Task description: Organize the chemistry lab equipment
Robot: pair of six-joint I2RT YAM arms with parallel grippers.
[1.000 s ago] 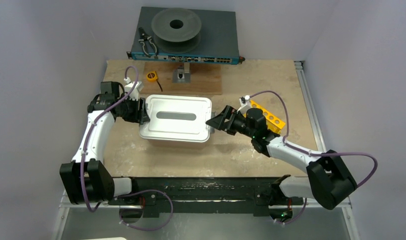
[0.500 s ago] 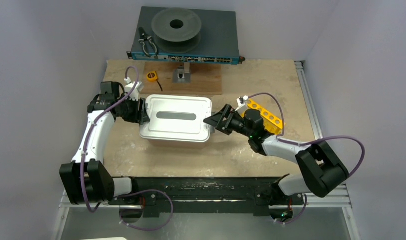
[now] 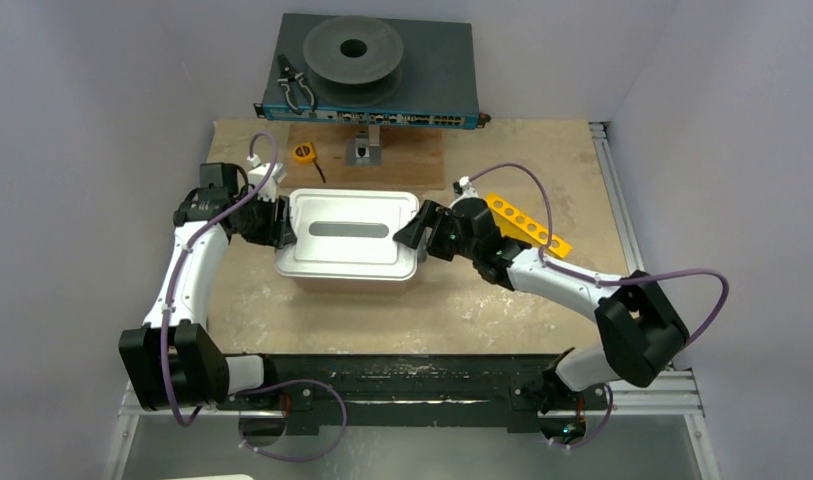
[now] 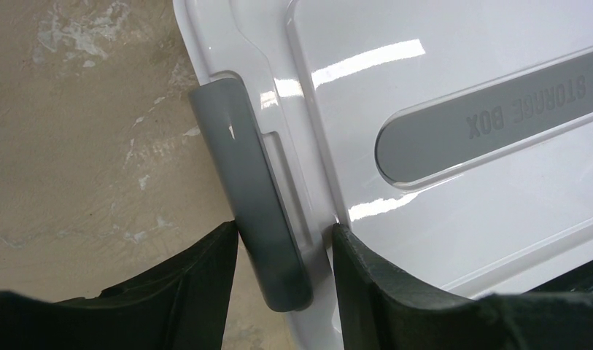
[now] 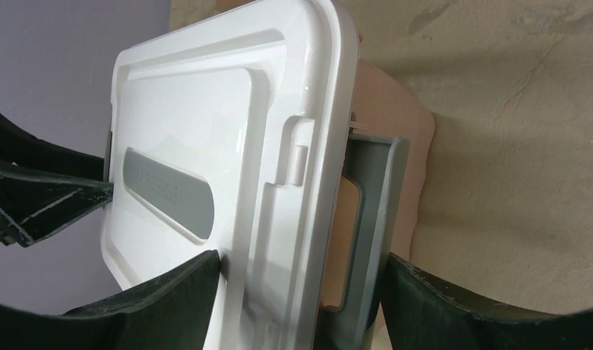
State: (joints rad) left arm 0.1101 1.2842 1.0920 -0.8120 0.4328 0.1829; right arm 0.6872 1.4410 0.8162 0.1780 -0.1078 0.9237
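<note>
Right end effector (image 3: 414, 228) newly astride latch (image 5: 373, 219)

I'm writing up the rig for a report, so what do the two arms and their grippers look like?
Both the left arm and right arm have white links between chunky black joint housings. A thin purple cable runs along each, with a small white plug at the wrist. The left gripper and right gripper have matte black wedge-shaped fingers.

left jaws and right jaws flank the white lidded box (image 3: 352, 240) near a yellow rack (image 3: 527, 222).
</note>
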